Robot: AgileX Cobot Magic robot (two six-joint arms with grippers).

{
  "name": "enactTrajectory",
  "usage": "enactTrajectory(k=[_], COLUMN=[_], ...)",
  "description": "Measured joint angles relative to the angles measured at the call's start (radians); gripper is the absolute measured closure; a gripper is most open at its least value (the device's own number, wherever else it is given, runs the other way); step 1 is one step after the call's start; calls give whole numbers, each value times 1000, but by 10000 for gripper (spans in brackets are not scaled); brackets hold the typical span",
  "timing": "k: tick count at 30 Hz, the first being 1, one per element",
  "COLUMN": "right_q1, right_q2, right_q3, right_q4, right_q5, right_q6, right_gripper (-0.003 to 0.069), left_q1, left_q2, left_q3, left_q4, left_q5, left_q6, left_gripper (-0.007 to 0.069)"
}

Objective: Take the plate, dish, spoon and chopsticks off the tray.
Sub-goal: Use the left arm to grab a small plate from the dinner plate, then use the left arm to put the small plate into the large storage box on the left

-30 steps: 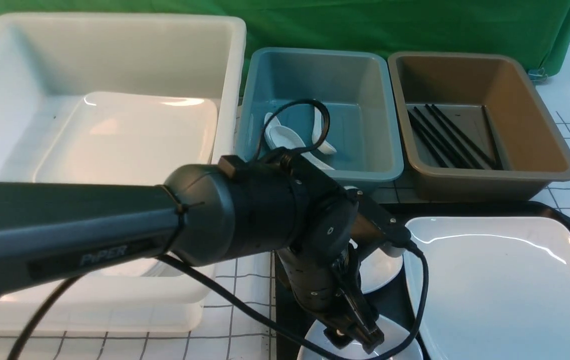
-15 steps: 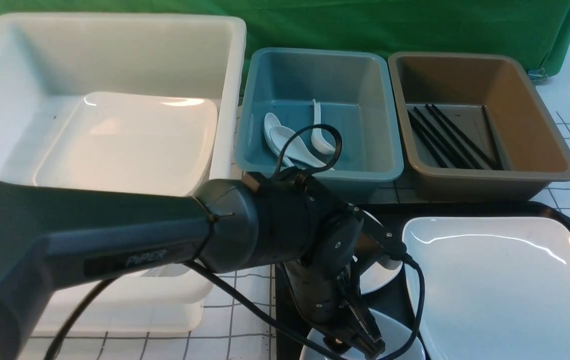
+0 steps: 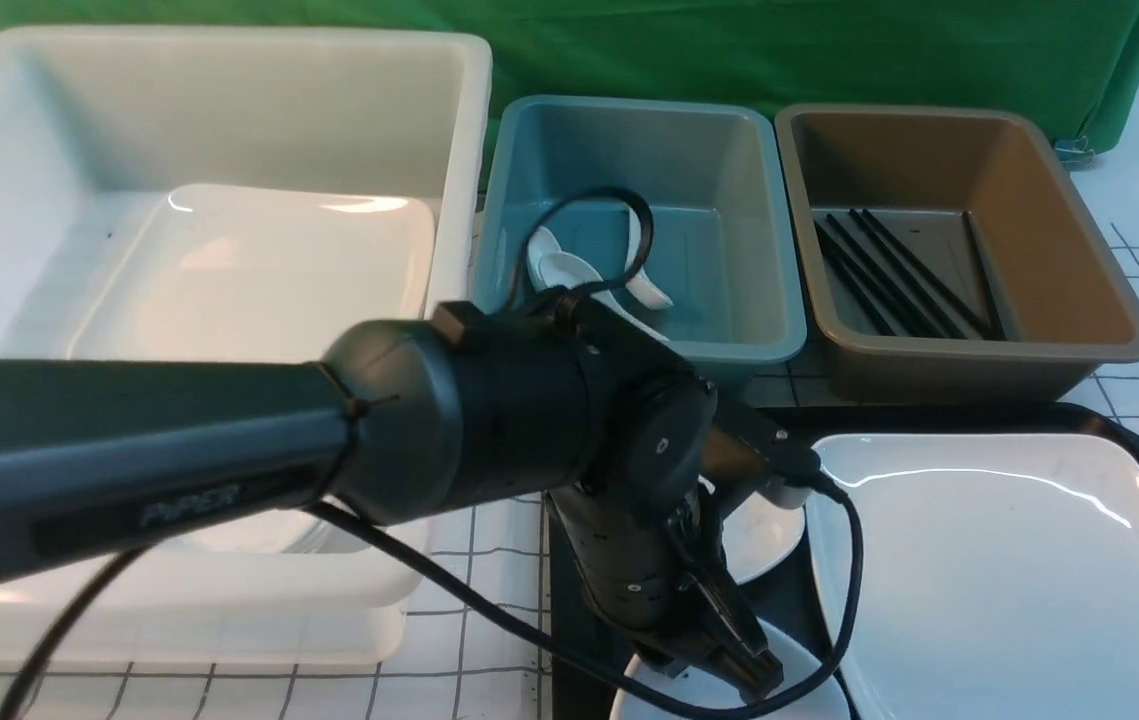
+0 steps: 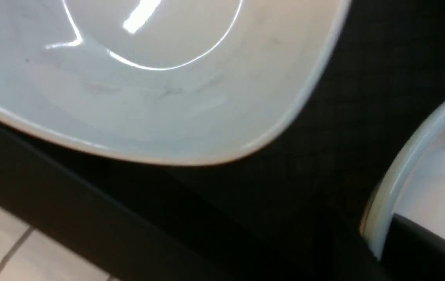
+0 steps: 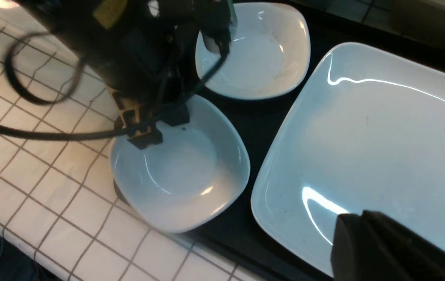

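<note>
Dish (image 5: 183, 175): small, glossy white, rounded-square, at tray's (image 5: 261, 115) near-left corner, overhanging the tiles (image 5: 50, 195). Left gripper (image 5: 144, 134) clamps its rim, one finger inside. Plate (image 5: 363, 136): large, glossy white, on tray's right. Right gripper (image 5: 363, 234) closed, empty. Left arm (image 3: 179, 470) reads "PiPER", blurred.

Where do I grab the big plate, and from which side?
Probably the raised rim on the plate's near edge, pinched from above. It lies flat on the tray, so only the rim gives a lip; the far dish, near dish and left gripper crowd its left edge.
</note>
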Motion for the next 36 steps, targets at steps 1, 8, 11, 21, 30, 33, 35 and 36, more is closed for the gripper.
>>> enactTrajectory(k=[1, 8, 11, 21, 30, 33, 35, 36], right_q1=[0, 0, 0, 16, 287, 395, 467, 473], right_q2=[0, 0, 15, 267, 489, 556, 613, 618], right_q3=[0, -4, -50, -327, -469, -514, -558, -562], right_q4=[0, 23, 114, 385, 328, 244, 184, 177], right_q5=[0, -1, 0, 88, 1, -48, -63, -65], right_q6=[0, -31, -124, -287, -240, -180, -150, -148], right_gripper=[638, 630, 630, 655, 655, 655, 655, 655], left_q1=[0, 2, 43, 546, 1056, 1104, 1108, 1108], left_q2=[-24, -175, -261, -491, -516, -515, -507, -506], left_q3=[1, 3, -10, -73, 32, 101, 147, 151], left_q4=[4, 18, -14, -147, -341, -345, -341, -341], left_q5=[0, 12, 44, 158, 237, 186, 134, 130], left_q6=[0, 0, -1, 93, 379, 371, 376, 381], left_gripper=[588, 610, 610, 610, 610, 610, 610, 610])
